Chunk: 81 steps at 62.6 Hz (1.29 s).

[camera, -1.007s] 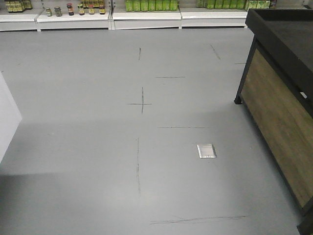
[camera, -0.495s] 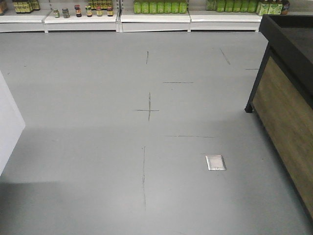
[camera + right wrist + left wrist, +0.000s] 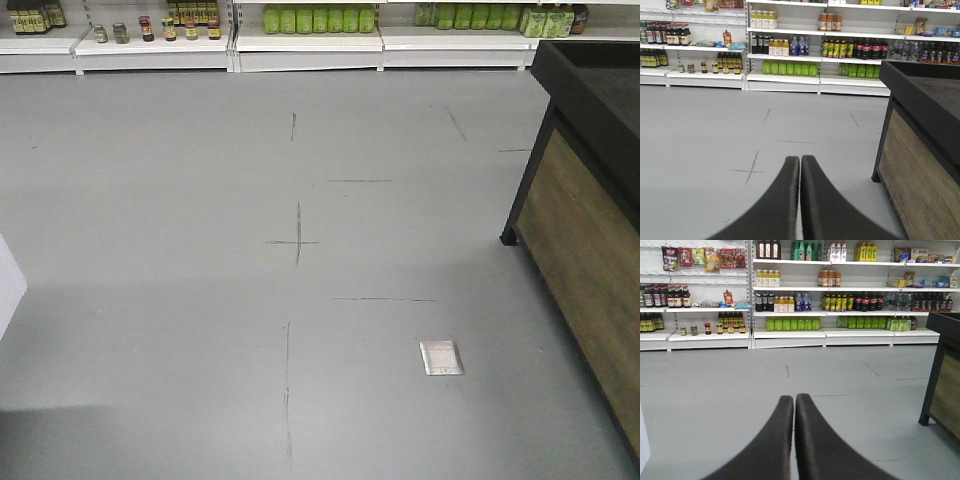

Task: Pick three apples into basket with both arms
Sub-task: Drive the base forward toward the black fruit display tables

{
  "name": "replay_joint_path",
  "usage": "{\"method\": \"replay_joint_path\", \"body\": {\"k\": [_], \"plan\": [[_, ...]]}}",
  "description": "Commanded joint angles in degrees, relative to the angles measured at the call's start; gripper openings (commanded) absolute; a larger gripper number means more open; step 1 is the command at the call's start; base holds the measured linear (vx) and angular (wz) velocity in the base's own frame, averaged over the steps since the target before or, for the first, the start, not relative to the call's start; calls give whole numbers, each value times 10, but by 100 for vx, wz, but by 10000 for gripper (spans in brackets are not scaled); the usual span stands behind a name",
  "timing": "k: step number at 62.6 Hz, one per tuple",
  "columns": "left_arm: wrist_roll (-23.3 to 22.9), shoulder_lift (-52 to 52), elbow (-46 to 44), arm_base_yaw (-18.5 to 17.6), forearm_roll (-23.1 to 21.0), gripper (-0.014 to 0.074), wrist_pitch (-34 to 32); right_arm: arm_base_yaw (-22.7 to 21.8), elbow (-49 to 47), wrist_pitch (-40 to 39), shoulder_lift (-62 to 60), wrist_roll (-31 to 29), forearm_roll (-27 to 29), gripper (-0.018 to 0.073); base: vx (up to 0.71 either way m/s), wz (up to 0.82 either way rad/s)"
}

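The apples and the basket are out of view in every frame. My left gripper (image 3: 794, 397) is shut with nothing between its black fingers, and it points over the bare grey floor toward the shelves. My right gripper (image 3: 800, 158) is shut and empty as well, pointing the same way, with the wooden stand close on its right. Neither arm shows in the front view.
A dark-topped stand with wood-panelled sides (image 3: 590, 240) fills the right side. White shelves of bottles and jars (image 3: 300, 35) line the far wall. The grey floor (image 3: 200, 300) carries pencil-like marks and a small metal floor plate (image 3: 441, 357). A white object's corner (image 3: 8, 285) shows at far left.
The front view has shifted: the floor marks and metal plate slid down in the frame, the white object at left has receded to the edge, and the stand sits further right.
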Motion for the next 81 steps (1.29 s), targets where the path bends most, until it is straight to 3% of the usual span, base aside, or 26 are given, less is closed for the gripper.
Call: {"method": "replay_joint_path", "body": {"k": [1,81], "plan": [[-4,-9,-1,0,-1,-6,-43,-4,8,-44,-8,-5,-4,-8,22,-4],[-4,-9,-1,0,-1,-6,-43,-4,8,-44,-8,-5,-4,-8,16,-6]]}}
